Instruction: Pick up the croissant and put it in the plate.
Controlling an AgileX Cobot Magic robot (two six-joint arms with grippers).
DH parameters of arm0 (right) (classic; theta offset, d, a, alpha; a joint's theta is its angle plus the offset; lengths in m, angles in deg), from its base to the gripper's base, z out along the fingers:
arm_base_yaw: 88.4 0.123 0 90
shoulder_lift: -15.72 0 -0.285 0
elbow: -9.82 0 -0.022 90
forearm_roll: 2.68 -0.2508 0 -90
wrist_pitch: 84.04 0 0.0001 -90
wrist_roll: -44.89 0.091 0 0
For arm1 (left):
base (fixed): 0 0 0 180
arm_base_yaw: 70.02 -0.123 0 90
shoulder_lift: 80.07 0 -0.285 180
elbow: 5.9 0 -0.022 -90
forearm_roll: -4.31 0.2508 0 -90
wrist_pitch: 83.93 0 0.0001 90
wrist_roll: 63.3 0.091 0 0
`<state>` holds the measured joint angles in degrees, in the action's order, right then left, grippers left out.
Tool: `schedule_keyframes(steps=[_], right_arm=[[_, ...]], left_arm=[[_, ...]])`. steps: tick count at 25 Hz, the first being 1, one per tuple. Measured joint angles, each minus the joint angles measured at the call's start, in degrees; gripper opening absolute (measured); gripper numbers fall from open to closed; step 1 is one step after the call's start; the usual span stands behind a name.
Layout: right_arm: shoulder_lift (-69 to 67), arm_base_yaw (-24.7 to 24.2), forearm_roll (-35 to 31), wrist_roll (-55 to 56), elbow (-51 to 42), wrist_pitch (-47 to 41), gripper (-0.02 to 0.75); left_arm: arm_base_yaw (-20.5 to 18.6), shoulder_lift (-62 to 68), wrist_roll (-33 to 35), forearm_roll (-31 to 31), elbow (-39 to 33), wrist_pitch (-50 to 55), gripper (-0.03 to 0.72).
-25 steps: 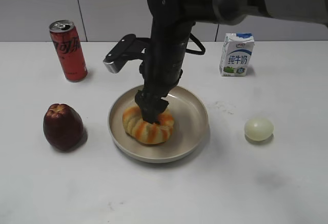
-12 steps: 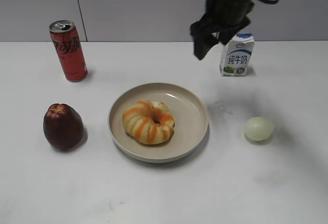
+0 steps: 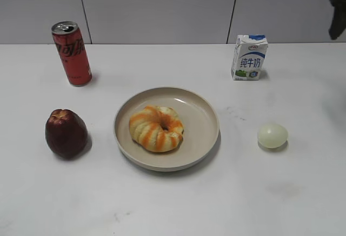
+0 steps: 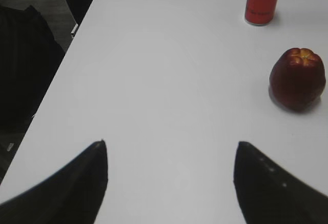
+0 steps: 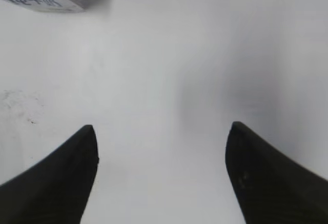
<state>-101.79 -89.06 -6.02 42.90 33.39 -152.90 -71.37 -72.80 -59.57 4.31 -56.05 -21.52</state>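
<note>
Croissant (image 3: pixel 156 128) sits in the plate (image 3: pixel 203 118); apple (image 3: pixel 66 133), can (image 3: pixel 72 53), milk carton (image 3: pixel 250 57), pale ball (image 3: pixel 272 136) ring it. Left hand (image 4: pixel 171 155) and right hand (image 5: pixel 161 139) both spread wide, empty.

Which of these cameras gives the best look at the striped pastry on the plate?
The exterior view: the croissant lies whole and unobstructed in the plate. The left wrist view shows only the table, the can and a dark red fruit; the right wrist view shows bare table and a carton edge. Neither shows the pastry.
</note>
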Motion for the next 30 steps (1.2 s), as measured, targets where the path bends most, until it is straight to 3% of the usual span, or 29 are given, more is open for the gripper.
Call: schedule_keyframes(steps=[12, 22, 25, 30], right_arm=[[35.5, -1.2, -1.3, -1.5, -39.6, -0.3, 0.573], [67.6, -1.2, -1.3, -3.4, -66.6, 8.4, 0.573], [76.6, -1.2, -1.3, -4.2, -71.3, 8.9, 0.573], [89.1, -1.2, -1.3, -4.4, -71.6, 9.2, 0.573]], left_arm=[[0.0, 0.0, 0.0, 0.0, 0.0, 0.0, 0.584], [0.0, 0.0, 0.0, 0.0, 0.0, 0.0, 0.584], [0.0, 0.0, 0.0, 0.0, 0.0, 0.0, 0.584], [0.0, 0.0, 0.0, 0.0, 0.0, 0.0, 0.584]])
